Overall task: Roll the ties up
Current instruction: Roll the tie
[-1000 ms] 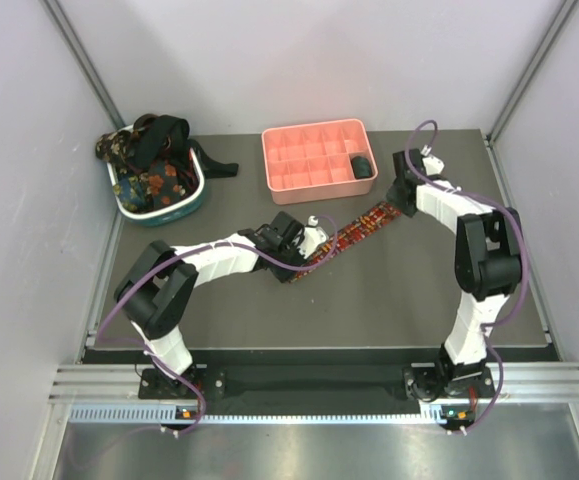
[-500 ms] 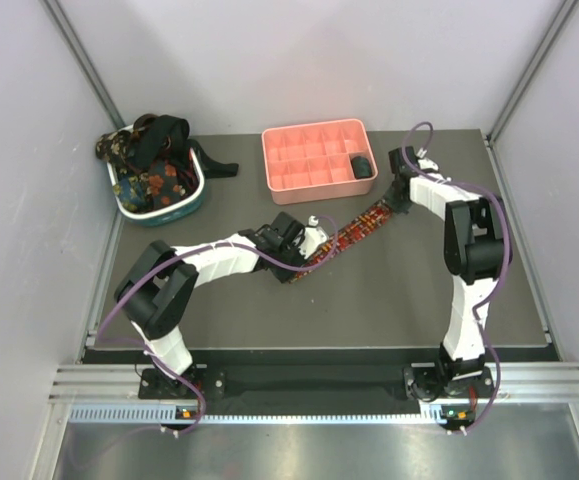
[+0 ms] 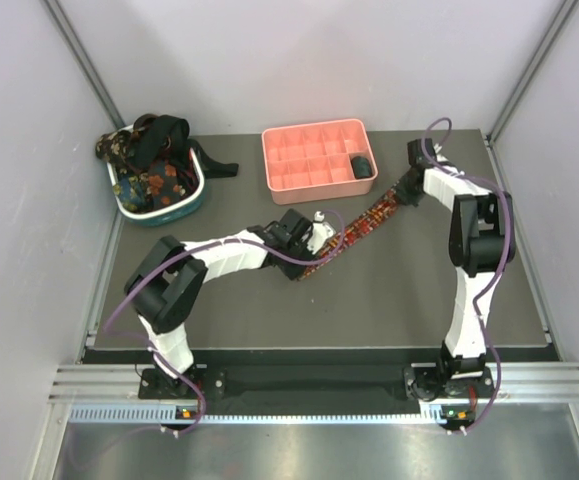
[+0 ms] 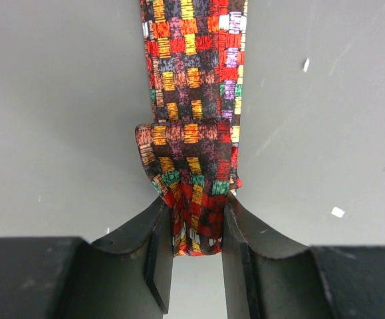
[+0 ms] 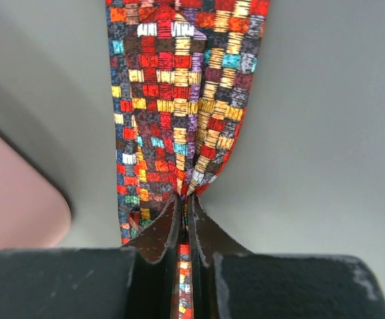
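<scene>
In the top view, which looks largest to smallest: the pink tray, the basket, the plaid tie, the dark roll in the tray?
1. pink tray and basket, about alike, not ranked.
2. plaid tie, long but narrow.
3. dark roll, smallest.

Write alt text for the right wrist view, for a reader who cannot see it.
The right gripper is shut on a plaid tie of red, yellow and dark squares, bunching its fabric where the jaws meet. The tie runs away from the camera over a grey table, and a rounded corner of a pink tray shows at the left edge.
</scene>
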Available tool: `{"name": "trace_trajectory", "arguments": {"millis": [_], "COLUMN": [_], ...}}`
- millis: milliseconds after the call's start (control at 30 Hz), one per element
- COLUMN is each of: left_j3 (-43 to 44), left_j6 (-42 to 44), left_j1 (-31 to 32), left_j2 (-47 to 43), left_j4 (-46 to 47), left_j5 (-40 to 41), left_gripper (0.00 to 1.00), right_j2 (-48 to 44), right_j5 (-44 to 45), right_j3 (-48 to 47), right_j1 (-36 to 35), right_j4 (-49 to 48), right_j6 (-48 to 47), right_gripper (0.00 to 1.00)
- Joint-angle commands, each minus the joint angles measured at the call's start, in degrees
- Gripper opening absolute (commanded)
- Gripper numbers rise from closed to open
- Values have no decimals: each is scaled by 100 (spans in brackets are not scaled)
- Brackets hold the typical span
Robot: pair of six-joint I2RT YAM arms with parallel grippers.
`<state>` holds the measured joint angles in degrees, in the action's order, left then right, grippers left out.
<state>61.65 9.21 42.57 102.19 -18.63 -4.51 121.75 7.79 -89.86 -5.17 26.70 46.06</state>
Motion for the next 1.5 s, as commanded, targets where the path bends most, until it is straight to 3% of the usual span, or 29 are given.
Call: {"name": "trace_trajectory", "arguments": {"millis": [0, 400, 600, 667, 900, 1167, 1467], "left_j3": [189, 1235, 1420, 1412, 1359, 1324, 1429], "left_j6": [-297, -420, -403, -412, -508, -622, -631], "left_j1": [50, 68, 85, 111, 217, 226, 235], "left_j2": [467, 1338, 1488, 1462, 1382, 1347, 1321], "left_j4": [-211, -219, -395, -430, -536, -492, -580], "left_j5": [-147, 65, 21, 21, 56, 117, 152], "left_gripper": [32, 32, 32, 32, 33, 38, 44], "right_j2": [295, 920, 640, 246, -836, -2637, -4210], "right_j5": [381, 118, -436, -471, -761, -2059, -2344], "right_j3": [-461, -1534, -1377, -955, -165, 2393, 4318], "right_j1": [429, 1070, 1185, 1185, 1185, 1141, 579], "right_j4": [-244, -200, -603, -990, -1438, -2748, -3109], "right_j6": [-124, -203, -581, -625, -844, -880, -1415], "right_gripper": [0, 1, 57, 66, 71, 70, 69]}}
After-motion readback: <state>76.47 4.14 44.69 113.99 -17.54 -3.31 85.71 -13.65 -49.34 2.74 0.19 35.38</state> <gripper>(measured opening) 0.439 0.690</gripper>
